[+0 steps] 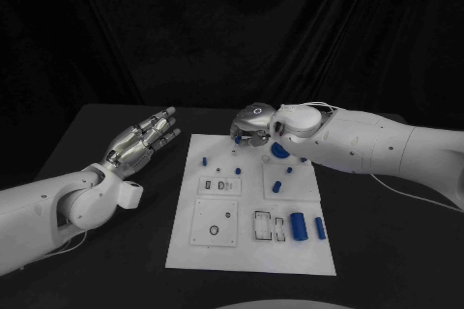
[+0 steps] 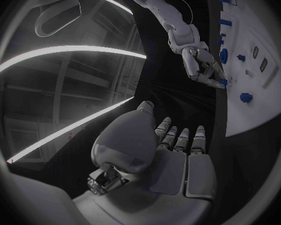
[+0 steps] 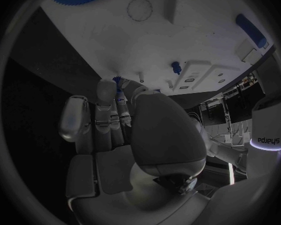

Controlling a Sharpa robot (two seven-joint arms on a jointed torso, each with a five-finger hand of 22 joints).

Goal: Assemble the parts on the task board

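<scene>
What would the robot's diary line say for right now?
left hand: open, beside task board | right hand: pinches small blue part at board's far edge

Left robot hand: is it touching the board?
Apart. Head view shows the left robot hand open above the black table, a dark gap between it and the board.

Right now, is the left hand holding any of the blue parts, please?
No, the left hand hovers open over the black table, beside the task board.
</scene>
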